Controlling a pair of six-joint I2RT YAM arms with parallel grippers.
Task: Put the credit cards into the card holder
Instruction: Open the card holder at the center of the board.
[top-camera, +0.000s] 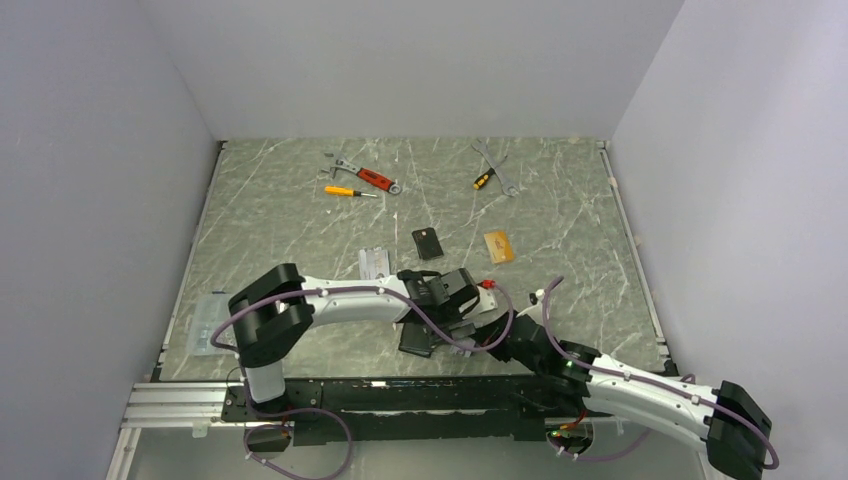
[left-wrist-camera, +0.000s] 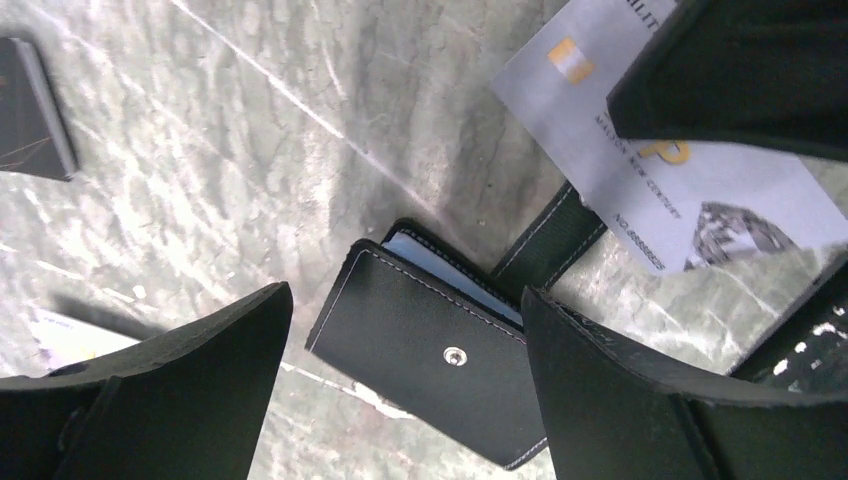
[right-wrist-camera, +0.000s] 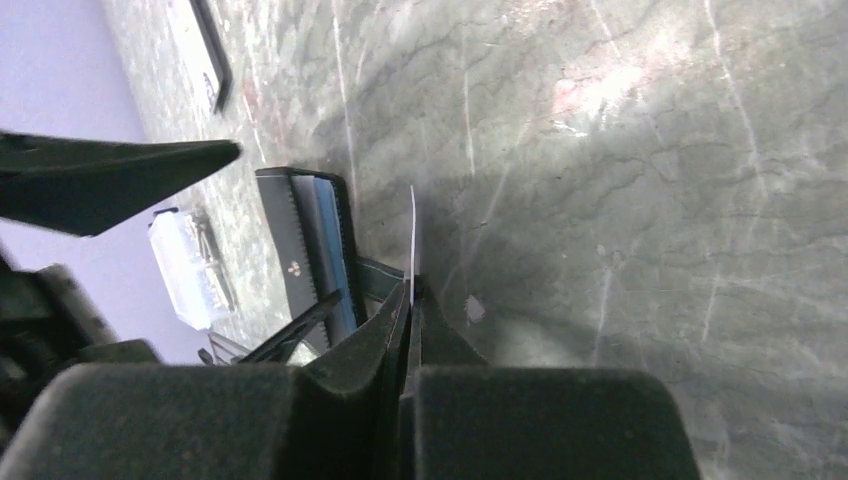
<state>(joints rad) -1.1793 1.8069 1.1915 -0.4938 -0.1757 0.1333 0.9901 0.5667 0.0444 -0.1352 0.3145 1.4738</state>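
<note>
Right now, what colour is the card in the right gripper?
The card is silver-grey with dark print, best seen in the left wrist view.

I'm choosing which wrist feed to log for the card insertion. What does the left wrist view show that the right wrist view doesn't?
Only the left wrist view shows the silver card face-on with its print.

Only the right wrist view shows that card edge-on, pinched in the shut right gripper, and a clear plastic packet.

Both views show the card holder lying on the table.
</note>
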